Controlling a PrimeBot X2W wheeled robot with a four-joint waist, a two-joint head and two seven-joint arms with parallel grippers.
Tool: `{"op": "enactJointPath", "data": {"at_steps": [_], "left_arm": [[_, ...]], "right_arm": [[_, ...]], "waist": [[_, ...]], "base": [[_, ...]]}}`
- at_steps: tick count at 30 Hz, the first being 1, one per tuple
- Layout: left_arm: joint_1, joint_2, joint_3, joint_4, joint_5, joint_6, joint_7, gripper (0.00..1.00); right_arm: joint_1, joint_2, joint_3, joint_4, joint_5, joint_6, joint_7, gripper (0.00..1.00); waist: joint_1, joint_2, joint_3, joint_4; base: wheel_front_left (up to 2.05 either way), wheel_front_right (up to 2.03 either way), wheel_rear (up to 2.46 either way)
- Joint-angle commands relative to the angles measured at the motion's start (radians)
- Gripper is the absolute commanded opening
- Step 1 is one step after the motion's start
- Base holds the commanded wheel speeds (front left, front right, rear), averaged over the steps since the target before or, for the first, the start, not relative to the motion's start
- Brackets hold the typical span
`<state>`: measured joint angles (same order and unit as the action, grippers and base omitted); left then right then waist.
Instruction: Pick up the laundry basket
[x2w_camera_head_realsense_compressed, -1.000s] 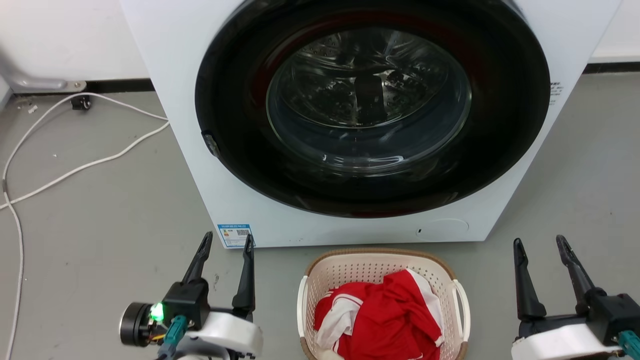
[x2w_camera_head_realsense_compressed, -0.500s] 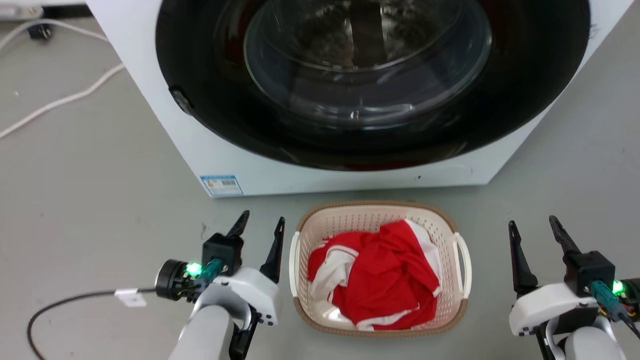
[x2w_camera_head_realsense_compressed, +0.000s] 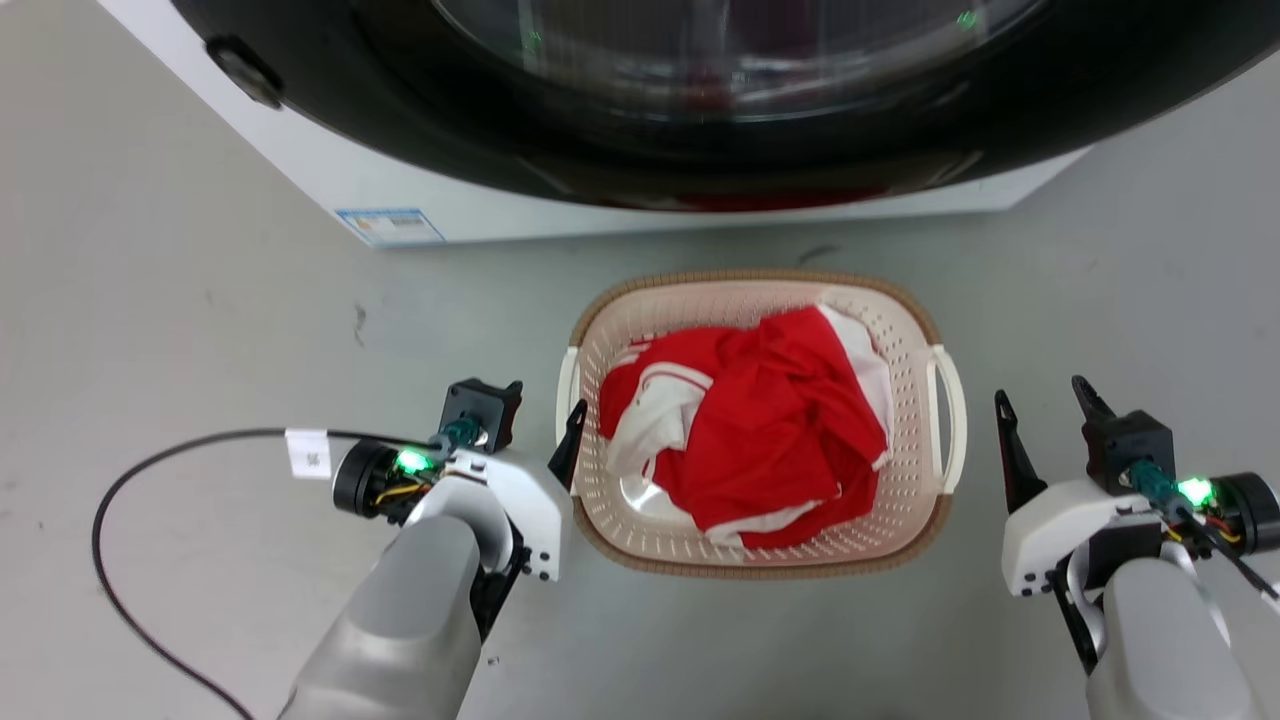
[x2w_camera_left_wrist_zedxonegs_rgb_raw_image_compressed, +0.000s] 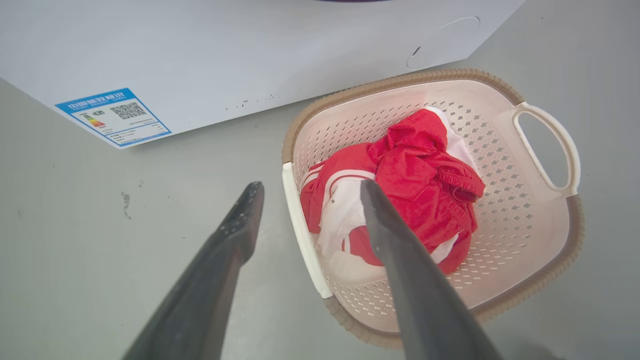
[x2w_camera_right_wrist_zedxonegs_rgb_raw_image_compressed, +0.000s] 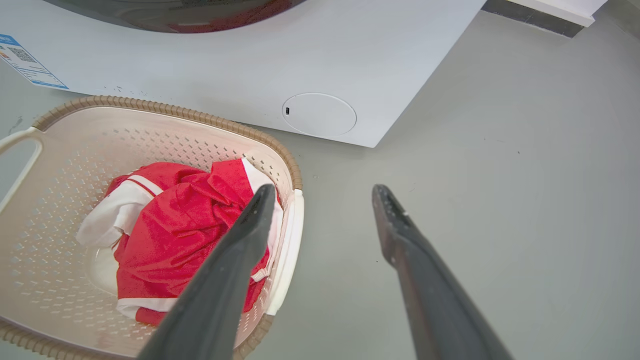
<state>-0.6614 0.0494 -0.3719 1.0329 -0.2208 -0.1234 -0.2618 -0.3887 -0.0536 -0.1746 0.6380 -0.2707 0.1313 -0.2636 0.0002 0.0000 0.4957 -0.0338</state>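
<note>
While gaping empty, left pincer (x2w_camera_left_wrist_zedxonegs_rgb_raw_image_compressed: 310, 186) and right pincer (x2w_camera_head_realsense_compressed: 1041, 394) flank laundry basket (x2w_camera_head_realsense_compressed: 750, 277).

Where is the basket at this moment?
In the head view, the basket sits at centre on the floor, just in front of the washer, between the left tool and the right tool.

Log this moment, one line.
cream perforated plastic laundry basket: on floor, red-and-white garment inside | left gripper: open, by left handle | right gripper: open, by right handle
</note>
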Motion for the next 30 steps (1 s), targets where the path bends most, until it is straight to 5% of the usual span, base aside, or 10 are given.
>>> {"op": "enactJointPath", "data": {"at_steps": [1,18,30], "left_arm": [[-0.035,0.002,-0.015,0.021,-0.013,-0.004,0.001,1.00],[-0.254,0.002,-0.201,0.174,-0.194,-0.006,0.061,1.00],[-0.315,0.001,-0.269,0.202,-0.254,-0.006,0.055,1.00]], "right_arm": [[-0.037,-0.009,-0.006,0.027,-0.012,-0.001,-0.002,1.00],[-0.301,-0.014,-0.024,0.324,-0.111,-0.001,-0.002,1.00],[-0.392,-0.009,-0.061,0.418,-0.165,-0.001,-0.002,1.00]], "waist": [[-0.0002,0.0000,0.072,-0.008],[-0.0002,0.0000,0.321,-0.004],[-0.0002,0.0000,0.401,0.009]], "base": [[0.00,0.00,0.00],[0.00,0.00,0.00],[0.00,0.00,0.00]]}}
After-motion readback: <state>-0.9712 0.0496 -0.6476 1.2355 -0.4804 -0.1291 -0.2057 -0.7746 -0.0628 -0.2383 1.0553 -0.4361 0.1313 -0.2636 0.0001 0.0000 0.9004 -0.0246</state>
